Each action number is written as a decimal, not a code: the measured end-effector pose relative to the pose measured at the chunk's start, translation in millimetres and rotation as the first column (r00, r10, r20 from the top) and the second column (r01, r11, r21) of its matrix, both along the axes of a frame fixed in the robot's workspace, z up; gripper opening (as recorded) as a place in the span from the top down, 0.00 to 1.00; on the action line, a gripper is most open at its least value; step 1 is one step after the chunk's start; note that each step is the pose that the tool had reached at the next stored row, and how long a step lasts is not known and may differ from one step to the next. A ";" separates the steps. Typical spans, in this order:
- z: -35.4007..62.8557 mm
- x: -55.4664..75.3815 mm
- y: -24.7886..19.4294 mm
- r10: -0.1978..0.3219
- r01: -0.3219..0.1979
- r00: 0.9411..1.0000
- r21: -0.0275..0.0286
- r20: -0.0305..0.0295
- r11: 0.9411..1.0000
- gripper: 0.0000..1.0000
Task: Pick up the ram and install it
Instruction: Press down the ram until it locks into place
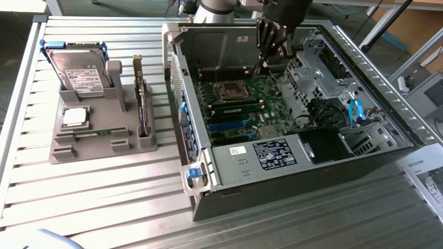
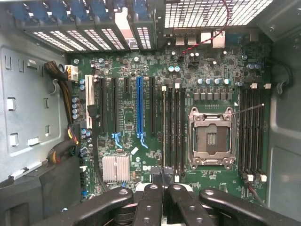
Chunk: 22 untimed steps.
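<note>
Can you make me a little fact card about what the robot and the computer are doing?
hand: black metal robot hand, shut
where: inside the open dark computer case, above the green motherboard
holding: nothing
beside the case: grey plastic holder carrying a silver box-shaped hard drive
underneath: slatted metal table

Claw [image 1: 266, 61] above motherboard [image 1: 242, 101], inside case [image 1: 291, 155]
</note>
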<state>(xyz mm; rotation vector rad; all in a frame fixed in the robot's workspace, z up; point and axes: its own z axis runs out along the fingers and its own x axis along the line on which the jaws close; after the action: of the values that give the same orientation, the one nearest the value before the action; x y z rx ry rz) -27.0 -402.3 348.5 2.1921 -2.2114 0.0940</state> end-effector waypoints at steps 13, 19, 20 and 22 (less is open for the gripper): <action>1.9 0.0 0.0 0.000 0.000 1.000 0.004 0.000 1.000 0.90; 4.2 0.0 -0.1 0.000 0.000 1.000 0.011 0.000 1.000 0.90; 4.2 0.0 0.0 0.000 0.000 1.000 0.012 0.000 1.000 0.90; 4.3 0.0 0.0 0.000 0.000 1.000 0.011 0.000 1.000 0.90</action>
<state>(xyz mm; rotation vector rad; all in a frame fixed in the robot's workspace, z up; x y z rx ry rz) -27.0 -402.3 352.8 2.1979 -2.2175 0.0818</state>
